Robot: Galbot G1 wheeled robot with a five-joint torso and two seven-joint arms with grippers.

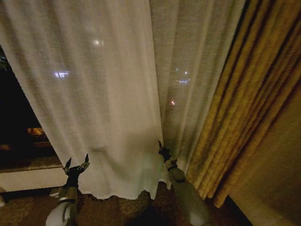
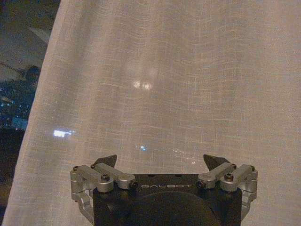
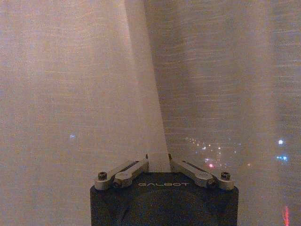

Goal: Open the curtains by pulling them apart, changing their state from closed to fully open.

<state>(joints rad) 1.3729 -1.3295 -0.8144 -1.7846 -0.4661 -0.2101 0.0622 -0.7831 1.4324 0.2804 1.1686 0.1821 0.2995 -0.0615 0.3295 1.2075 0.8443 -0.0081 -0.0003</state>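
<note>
Clenched on the left curtain's (image 1: 89, 84) inner edge at lower centre, my right gripper (image 1: 161, 149) has its hold, my left gripper (image 1: 76, 165) hangs spread at lower left, so next I'd judge a sideways pull from the right curtain (image 1: 193, 70).

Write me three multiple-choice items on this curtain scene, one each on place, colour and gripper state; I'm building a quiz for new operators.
1. Where does the right gripper sit?
A. at the inner edge of the left sheer panel
B. on the golden drape
C. on the floor

2. What colour is the thick drape on the robot's right?
A. blue
B. golden-mustard
C. cream-white

3. How does the left gripper stand?
A. shut on fabric
B. open, in front of the sheer panel
C. shut on nothing

Answers: 1 A, the right wrist view shows the panel's edge fold between its fingers. 2 B, the head view shows it beside the right sheer panel. 3 B, the left wrist view shows its fingertips spread wide.
</note>
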